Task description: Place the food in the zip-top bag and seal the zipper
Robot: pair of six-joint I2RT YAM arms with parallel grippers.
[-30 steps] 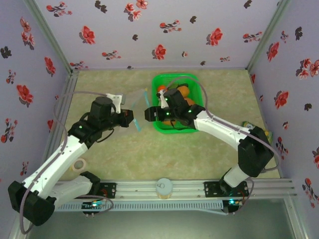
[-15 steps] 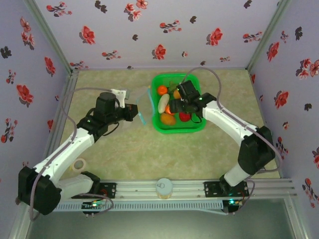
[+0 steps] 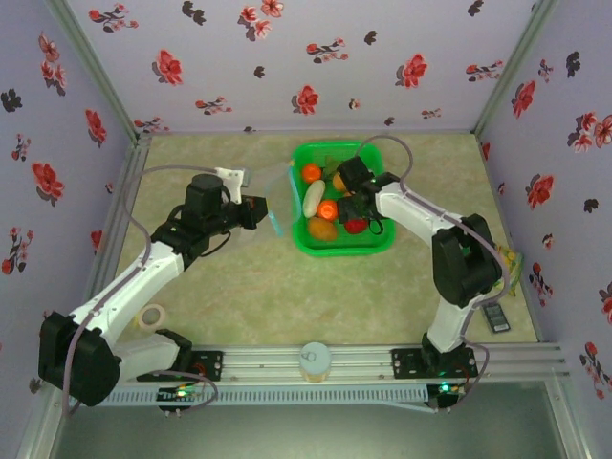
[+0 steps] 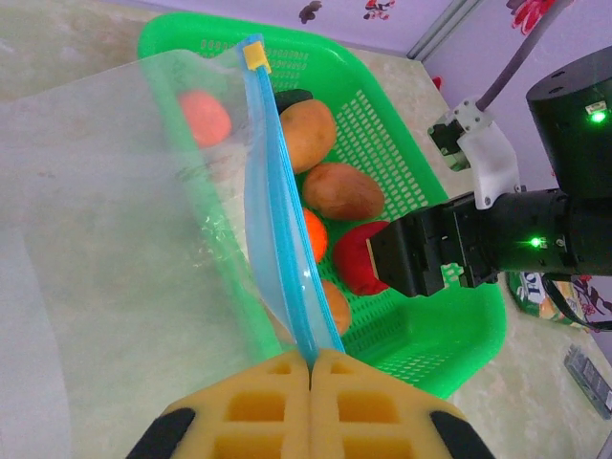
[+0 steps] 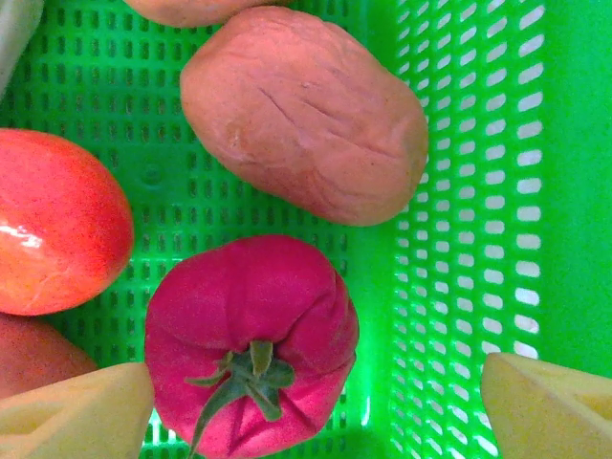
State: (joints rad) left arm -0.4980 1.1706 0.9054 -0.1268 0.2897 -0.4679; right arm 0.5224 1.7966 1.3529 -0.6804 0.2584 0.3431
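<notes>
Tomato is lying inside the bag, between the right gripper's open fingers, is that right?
No. The tomato lies in the basket, not the bag: the right wrist view shows it on the green mesh floor. The open fingers of the right gripper do flank it.

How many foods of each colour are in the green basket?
oranges: 2
brown potatoes: 3
red tomato: 1
white piece: 1
dark green piece: 1
Total in the green basket: 8
</notes>
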